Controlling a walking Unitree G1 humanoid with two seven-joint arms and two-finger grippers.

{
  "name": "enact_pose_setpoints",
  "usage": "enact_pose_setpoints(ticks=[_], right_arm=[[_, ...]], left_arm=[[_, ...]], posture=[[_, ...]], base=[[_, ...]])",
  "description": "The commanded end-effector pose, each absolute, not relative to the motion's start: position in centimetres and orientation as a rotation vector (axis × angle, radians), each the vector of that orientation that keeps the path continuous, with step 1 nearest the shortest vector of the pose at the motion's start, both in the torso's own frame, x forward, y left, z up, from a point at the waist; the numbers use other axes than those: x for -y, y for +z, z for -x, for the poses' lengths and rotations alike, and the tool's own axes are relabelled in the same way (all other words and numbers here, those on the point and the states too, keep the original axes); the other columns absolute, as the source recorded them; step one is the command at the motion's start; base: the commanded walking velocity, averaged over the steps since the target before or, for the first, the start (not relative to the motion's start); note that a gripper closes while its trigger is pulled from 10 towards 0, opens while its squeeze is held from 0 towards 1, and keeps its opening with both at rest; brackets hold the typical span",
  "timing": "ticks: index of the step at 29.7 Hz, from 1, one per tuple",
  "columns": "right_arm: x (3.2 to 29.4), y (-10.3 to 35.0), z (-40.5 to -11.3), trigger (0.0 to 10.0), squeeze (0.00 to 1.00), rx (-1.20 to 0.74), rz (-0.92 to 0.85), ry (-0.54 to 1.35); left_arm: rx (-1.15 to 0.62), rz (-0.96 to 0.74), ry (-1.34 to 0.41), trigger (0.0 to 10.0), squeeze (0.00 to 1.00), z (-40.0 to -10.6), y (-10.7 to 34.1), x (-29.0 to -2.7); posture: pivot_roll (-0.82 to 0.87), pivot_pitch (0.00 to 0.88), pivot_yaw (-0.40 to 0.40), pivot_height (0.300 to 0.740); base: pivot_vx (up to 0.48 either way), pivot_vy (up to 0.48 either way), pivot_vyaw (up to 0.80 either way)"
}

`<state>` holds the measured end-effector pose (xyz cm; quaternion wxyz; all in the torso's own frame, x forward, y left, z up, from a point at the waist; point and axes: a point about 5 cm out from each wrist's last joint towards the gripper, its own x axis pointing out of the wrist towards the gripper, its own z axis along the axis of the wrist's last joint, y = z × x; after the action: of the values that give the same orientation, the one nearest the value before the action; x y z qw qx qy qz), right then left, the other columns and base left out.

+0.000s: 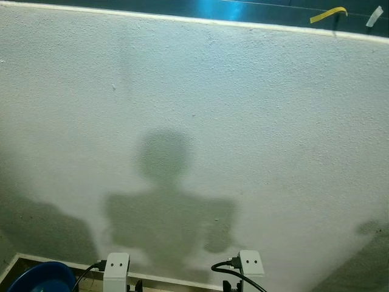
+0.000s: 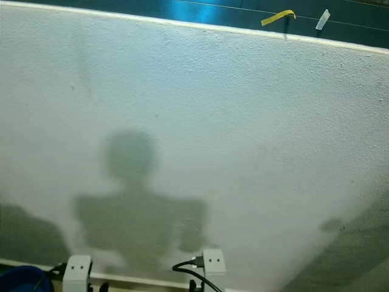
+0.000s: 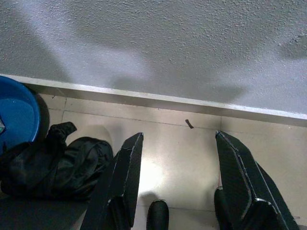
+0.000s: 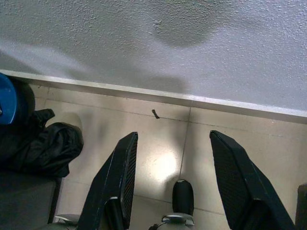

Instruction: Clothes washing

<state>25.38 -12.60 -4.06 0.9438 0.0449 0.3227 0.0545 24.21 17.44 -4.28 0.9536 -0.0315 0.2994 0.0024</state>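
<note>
A crumpled black garment [image 3: 53, 163] lies on the tiled floor by the foot of a white wall, beside a blue basin [image 3: 17, 112]. The same garment [image 4: 41, 146] and basin edge [image 4: 7, 98] appear in the right wrist view. My left gripper [image 3: 180, 165] is open above bare floor, the garment off to one side of its fingers. My right gripper [image 4: 172, 165] is also open over bare tiles, holding nothing. In the eye views both wrists [image 1: 117, 267] [image 1: 250, 263] sit low at the frame's bottom, and the basin rim [image 1: 39, 277] shows at bottom left.
A rough white wall [image 1: 194, 121] stands close in front, with my shadow on it. A pale skirting [image 3: 158, 98] runs along its base. Yellow tape [image 1: 328, 14] hangs on the dark surface above the wall. A small dark scrap [image 3: 189, 124] lies on the tiles.
</note>
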Motion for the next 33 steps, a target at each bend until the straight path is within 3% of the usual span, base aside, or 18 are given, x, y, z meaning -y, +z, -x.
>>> enact_pose_setpoints(ticks=[1,33], right_arm=[[12.67,-4.35,-25.06,10.0,0.0,-0.677,-0.105,0.099],[12.63,-4.32,-25.13,10.0,0.0,-0.68,-0.102,0.116]], left_arm=[[-0.633,0.062,0.006,10.0,0.0,-23.7,-4.71,-17.39],[-0.636,0.042,-0.012,10.0,0.0,-23.65,-4.79,-17.01]], posture=[[0.01,0.0,-0.03,0.74],[0.01,0.0,-0.03,0.74]], base=[[0.0,0.0,0.0],[0.0,0.0,0.0]])
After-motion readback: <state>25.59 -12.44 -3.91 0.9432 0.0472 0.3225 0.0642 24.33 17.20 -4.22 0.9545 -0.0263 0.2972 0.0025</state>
